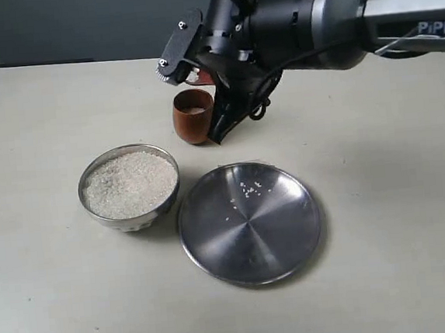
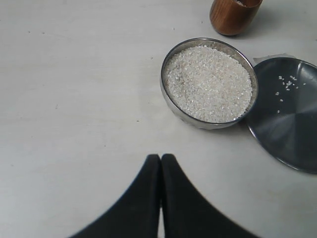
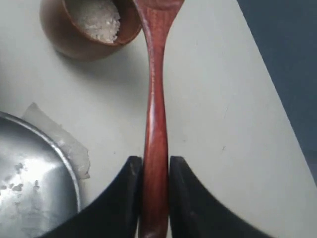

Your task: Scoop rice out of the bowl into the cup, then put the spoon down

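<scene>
Worktop inventory

- Wooden spoon — glossy, reddish-brown. In the right wrist view its long axis runs straight out from between the jaws, in line with them. The bowl end points away from the jaws and reaches the rim of the wooden cup, where the frame's edge cuts it off. In the exterior view the arm hides most of it.
- Right gripper — jaws clamped on the spoon's handle, one black finger pressed to each side, with no wider gap than the handle itself. It hangs just beside the cup, above the worktop.
- Left gripper — jaws together, fingers touching along their length and holding nothing; well apart from the vessels.
- Cup: upright on the worktop beyond the steel bowl, with a layer of rice inside.
- Steel bowl: heaped nearly to the rim with white rice.
- Steel plate — flat, just beside the bowl, with a few stray grains on it.
</scene>
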You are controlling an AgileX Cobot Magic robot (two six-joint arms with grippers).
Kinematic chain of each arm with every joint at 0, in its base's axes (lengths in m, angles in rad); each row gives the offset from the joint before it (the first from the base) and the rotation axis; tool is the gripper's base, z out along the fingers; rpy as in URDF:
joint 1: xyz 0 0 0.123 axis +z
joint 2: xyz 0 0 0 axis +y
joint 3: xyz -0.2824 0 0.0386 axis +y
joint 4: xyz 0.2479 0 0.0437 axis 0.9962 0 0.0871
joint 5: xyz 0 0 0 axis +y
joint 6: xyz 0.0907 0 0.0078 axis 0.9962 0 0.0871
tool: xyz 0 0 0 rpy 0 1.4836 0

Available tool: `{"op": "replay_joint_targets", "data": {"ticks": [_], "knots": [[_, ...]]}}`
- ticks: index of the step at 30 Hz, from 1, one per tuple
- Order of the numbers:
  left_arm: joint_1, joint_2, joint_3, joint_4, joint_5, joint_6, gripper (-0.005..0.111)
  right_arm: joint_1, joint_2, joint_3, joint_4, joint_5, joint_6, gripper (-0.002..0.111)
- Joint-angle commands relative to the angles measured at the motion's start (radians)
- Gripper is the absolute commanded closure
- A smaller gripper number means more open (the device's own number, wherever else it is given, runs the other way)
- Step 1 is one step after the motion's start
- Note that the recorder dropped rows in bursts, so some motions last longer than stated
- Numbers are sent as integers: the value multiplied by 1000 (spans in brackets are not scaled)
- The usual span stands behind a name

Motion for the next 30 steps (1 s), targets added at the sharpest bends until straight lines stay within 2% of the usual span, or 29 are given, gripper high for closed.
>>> {"op": "replay_joint_targets", "data": {"ticks": [1,11,20,30], "knots": [[1,3,-4,6,-4,-1,106,-5,12,-6,-84,53,-1,109],[1,3,-4,6,-4,-1,106,-5,23,-6,-114,74,-18,109],[1,3,-4,6,-4,-1,106,60,36,-6,-241,88,-37,109],[1,3,-4,6,-4,-1,106,73,92,-6,-278,180,-41,109]]}}
